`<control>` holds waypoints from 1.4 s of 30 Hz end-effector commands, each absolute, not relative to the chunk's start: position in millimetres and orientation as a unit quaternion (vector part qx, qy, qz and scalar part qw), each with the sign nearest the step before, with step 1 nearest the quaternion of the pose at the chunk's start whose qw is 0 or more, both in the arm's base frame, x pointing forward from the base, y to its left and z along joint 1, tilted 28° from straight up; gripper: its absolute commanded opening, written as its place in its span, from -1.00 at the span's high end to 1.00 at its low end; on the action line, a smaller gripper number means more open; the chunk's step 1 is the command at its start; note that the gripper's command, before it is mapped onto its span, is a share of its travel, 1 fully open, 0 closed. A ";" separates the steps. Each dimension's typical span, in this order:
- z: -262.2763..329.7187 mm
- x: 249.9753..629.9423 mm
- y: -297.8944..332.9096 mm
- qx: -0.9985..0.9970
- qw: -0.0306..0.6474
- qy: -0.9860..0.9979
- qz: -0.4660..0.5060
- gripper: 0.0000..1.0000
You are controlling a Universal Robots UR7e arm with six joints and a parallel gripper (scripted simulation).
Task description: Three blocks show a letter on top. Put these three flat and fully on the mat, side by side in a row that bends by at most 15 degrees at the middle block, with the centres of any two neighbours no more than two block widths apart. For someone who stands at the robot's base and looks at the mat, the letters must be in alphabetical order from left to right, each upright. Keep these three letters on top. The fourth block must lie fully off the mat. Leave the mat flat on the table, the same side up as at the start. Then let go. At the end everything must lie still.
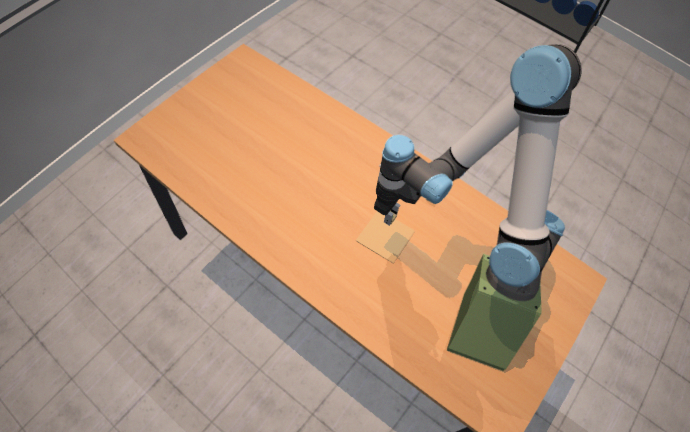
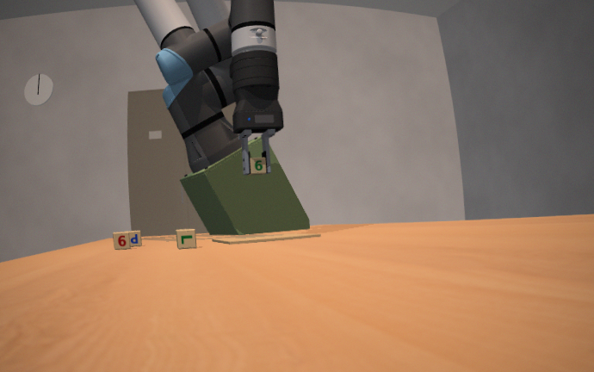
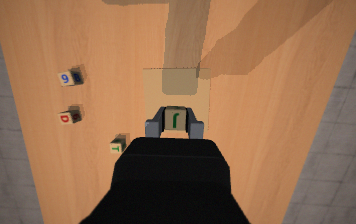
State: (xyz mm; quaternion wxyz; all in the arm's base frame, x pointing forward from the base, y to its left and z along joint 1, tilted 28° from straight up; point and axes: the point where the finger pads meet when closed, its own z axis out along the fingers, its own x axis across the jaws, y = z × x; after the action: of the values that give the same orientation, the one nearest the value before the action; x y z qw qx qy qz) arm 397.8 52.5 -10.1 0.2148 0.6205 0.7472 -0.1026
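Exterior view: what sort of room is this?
Probably a bare lab or workshop room: plain grey walls, a closed grey-brown door, a round wall clock, and one long wooden table carrying the arm's green pedestal.

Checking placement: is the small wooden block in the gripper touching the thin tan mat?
Apart. The exterior view shows the wooden block, held by the gripper, hanging well above the tan mat, green pedestal behind.

Grey tiled floor (image 1: 101,325) is seen beneath a wooden table (image 1: 244,137) with dark legs (image 1: 165,206). Plain grey walls (image 2: 372,109) are seen behind. A brown door (image 2: 149,175) and a round wall clock (image 2: 38,89) are set far left.
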 end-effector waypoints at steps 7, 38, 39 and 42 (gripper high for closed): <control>-9.8 399.2 52.6 0.623 0.216 0.745 -0.101 0.01; -87.8 416.8 16.1 0.624 0.216 0.744 -0.101 0.01; -89.7 417.2 15.3 0.624 0.216 0.744 -0.101 0.01; -93.4 418.0 13.6 0.624 0.216 0.744 -0.101 0.01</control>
State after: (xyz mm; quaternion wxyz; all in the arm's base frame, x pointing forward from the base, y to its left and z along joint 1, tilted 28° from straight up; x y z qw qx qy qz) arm 412.9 17.7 -86.5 0.2127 0.6238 0.7449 -0.1038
